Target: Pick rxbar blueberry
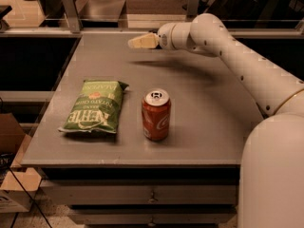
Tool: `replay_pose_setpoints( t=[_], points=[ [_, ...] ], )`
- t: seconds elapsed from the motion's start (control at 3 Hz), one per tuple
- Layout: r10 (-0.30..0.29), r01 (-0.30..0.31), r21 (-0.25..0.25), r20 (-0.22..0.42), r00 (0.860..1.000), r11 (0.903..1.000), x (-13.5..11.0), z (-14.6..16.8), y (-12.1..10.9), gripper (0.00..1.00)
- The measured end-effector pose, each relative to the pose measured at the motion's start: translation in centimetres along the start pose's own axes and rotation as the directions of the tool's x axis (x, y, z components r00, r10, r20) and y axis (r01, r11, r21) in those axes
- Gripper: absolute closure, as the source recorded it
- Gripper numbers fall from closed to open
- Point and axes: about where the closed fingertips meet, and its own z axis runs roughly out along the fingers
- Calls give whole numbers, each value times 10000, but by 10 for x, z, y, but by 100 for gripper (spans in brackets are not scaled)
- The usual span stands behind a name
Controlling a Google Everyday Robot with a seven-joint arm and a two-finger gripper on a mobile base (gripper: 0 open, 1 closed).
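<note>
**End effector above the far side of the worktop, bar out of sight**

We find the end effector [141, 42] in the upper middle of the frame. It points toward the left and hangs above the far part of the worktop [209, 103]. Whether it is released, clenched or grasping something we cannot tell. Its pale tip stands out from a white wrist. The white arm [237, 56] runs from there down toward the right edge of the frame, where it meets the robot's rounded white body [273, 175] in the lower right corner. A soft shadow [161, 64] lies on the grey surface just below the end effector.

The rxbar blueberry does not show in this view, so we cannot tell where it is.

Lower in the frame, well apart from the end effector, a red soda can [156, 114] stands upright near the middle of the worktop. Its silver top is in plain view. To its left, near but not touching, a green chip bag [95, 107] lies flat. Its lettering reads upside down to us, and its long side runs toward the far edge.

Under the worktop's near edge we see a drawer front [152, 194]. At the lower left of the frame, beside the worktop, sits a cardboard box [12, 175]. Along the top of the frame a rail [118, 22] runs behind the worktop, with an upright metal post [70, 8] at the upper left.
</note>
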Motion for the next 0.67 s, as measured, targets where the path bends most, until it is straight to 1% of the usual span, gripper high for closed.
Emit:
replay_pose_setpoints(
  t=[0.33, 0.67],
  points=[
    [341, -335, 326, -155, 9993, 9989, 6, 7, -12, 0],
    [641, -624, 498, -339, 9974, 9968, 15, 13, -21, 0]
  ],
)
